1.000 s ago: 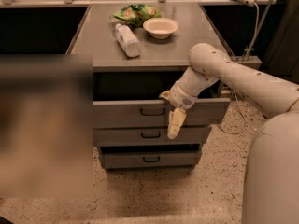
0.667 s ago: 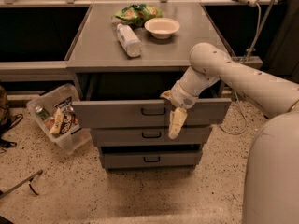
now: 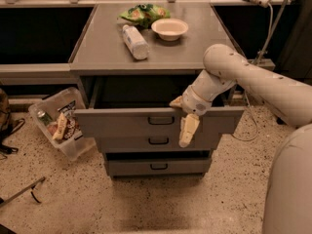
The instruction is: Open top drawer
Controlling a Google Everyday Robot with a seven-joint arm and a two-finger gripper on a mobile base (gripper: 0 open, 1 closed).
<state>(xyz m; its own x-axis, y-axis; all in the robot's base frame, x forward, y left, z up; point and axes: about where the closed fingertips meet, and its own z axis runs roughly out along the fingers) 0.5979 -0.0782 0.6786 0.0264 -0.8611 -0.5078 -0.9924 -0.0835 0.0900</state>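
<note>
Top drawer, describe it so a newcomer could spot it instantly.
Under the grey tabletop stand three stacked grey metal drawers. The top drawer is uppermost, pulled out, the gripper at its front edge. Unlike it, the two below are narrower and set further back.

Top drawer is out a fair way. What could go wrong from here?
1. The gripper sits at the upper edge of the top drawer, right of the black handle, not on it. An off-centre pull might skew or jam the drawer.
2. The drawer front stands well out past the two lower drawers. Pulling further may hit a stop and jolt the cabinet, and the bottle lying on its side on top could roll.
</note>
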